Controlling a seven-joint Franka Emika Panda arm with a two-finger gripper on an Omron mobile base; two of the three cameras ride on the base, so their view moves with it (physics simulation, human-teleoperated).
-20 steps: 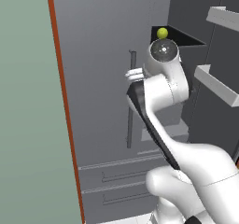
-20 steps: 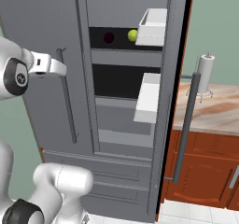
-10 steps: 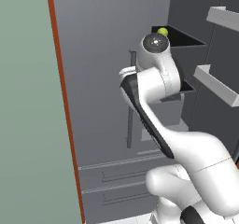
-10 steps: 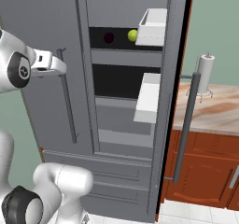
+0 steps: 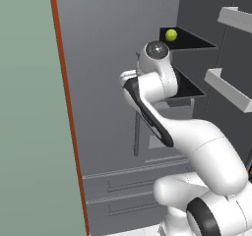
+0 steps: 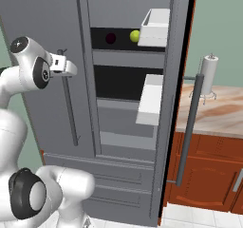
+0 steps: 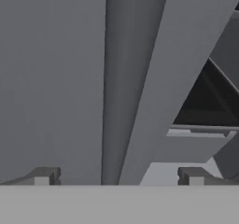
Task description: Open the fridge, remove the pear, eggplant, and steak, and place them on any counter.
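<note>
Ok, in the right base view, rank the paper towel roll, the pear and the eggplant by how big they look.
1. Paper towel roll, clearly largest, though it stands on the counter, not in the fridge.
2-3. Pear and eggplant: alike; the dark eggplant blends into the shelf, so unranked.

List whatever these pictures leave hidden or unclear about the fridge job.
- Steak: not made out on any shelf; the white door bins block part of the fridge interior in the right base view.
- Eggplant: a dark blob, shape unclear.
- Gripper: whether it touches the left door handle cannot be told.
</note>
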